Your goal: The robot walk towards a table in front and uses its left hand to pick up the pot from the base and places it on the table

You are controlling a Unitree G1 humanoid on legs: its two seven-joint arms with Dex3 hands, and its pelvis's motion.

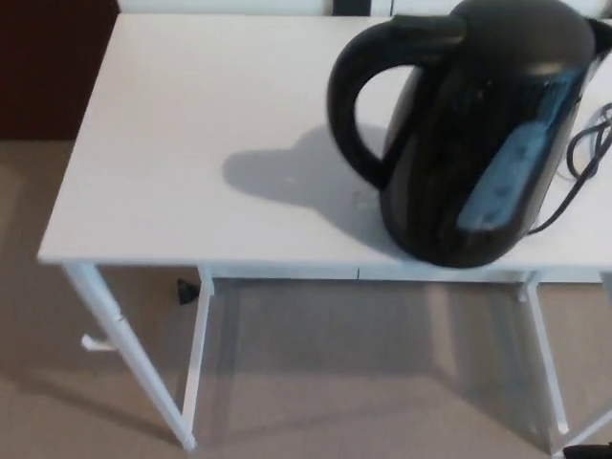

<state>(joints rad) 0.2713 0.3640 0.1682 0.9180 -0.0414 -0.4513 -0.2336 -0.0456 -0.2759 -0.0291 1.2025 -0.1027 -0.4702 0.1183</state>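
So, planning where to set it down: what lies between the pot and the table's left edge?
Nothing: the head view shows bare table left of the pot, only its shadow.

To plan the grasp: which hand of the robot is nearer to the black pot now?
Neither can be named: no hand shows. The pot stands at the near right of the table, handle toward the robot's left. A dark sliver at lower right is unidentifiable.

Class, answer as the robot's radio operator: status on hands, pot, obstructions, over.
Both hands out of view. Pot upright on white table, handle toward robot's left, untouched. Cord lies at pot's right; nothing blocks the handle side.
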